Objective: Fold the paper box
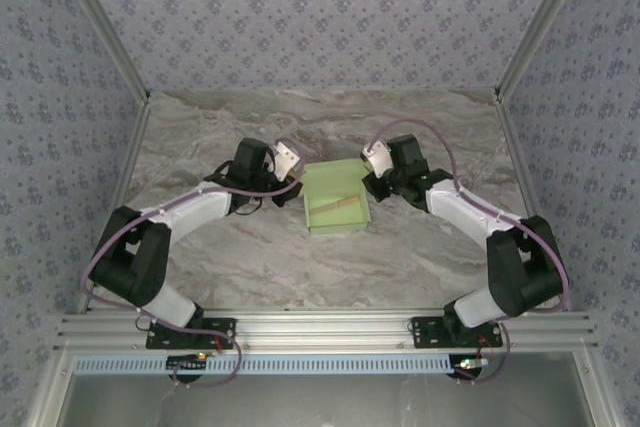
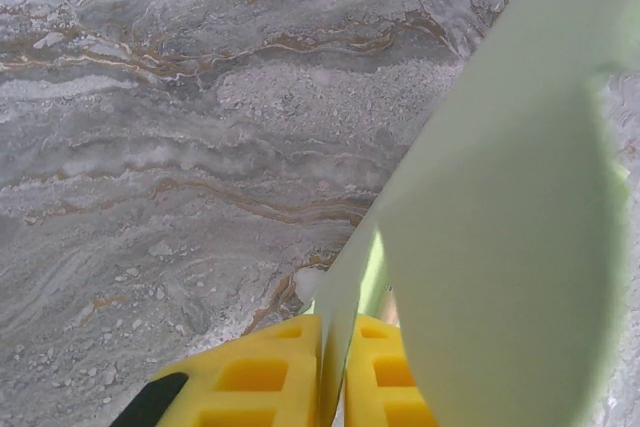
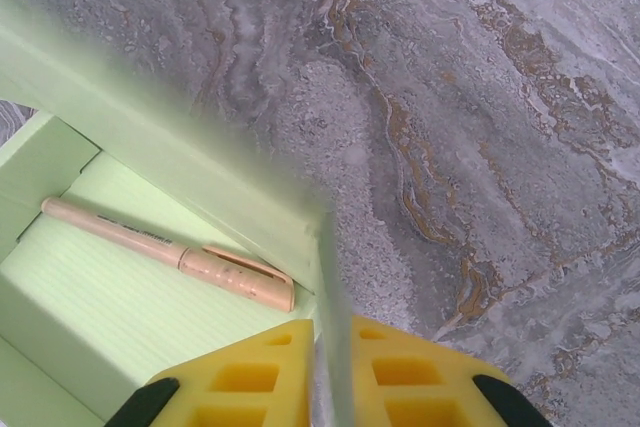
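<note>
Facing open-side up, paper box [image 1: 325, 187] runs near-to-far, left pincer [image 2: 335, 372] and right pincer [image 3: 330, 377] part open around its side walls.

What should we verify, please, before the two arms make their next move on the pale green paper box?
1. Left gripper shut on a wall of the pale green thin-card paper box: not yet.
2. Right gripper shut on the opposite wall: not yet.
3. Inside of the box free for folding: not ok, a peach plastic pen lies on its floor.
4. Box well inside the edges of the grey marbled table: ok.
5. Box bottom flat on the table: cannot tell.
</note>
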Controlling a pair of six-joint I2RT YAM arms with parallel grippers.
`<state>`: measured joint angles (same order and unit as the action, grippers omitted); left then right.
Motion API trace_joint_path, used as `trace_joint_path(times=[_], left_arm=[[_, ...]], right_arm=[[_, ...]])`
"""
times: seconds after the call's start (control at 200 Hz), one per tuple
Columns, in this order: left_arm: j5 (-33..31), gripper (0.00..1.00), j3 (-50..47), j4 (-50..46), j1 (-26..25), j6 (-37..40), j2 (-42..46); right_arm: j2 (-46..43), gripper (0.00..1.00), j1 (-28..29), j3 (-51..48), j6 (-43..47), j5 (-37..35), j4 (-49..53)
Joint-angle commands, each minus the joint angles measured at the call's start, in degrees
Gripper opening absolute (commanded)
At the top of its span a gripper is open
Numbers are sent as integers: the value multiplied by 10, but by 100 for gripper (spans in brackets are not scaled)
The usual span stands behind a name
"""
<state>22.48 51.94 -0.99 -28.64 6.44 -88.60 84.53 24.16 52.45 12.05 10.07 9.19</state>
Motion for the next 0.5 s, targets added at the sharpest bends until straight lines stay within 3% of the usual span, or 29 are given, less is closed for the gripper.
trace_joint_path(times=[0.0, 0.28, 0.495], left_arm=[[-17, 9, 8, 24, -6, -20, 14], [-71, 7, -2, 49, -20, -58, 10], [-167, 6, -1, 56, -51, -102, 12]], right_arm=[[6, 15, 15, 16, -29, -23, -3], [24, 11, 80, 37, -110, -145, 9], [32, 6, 110, 61, -220, -260, 34]])
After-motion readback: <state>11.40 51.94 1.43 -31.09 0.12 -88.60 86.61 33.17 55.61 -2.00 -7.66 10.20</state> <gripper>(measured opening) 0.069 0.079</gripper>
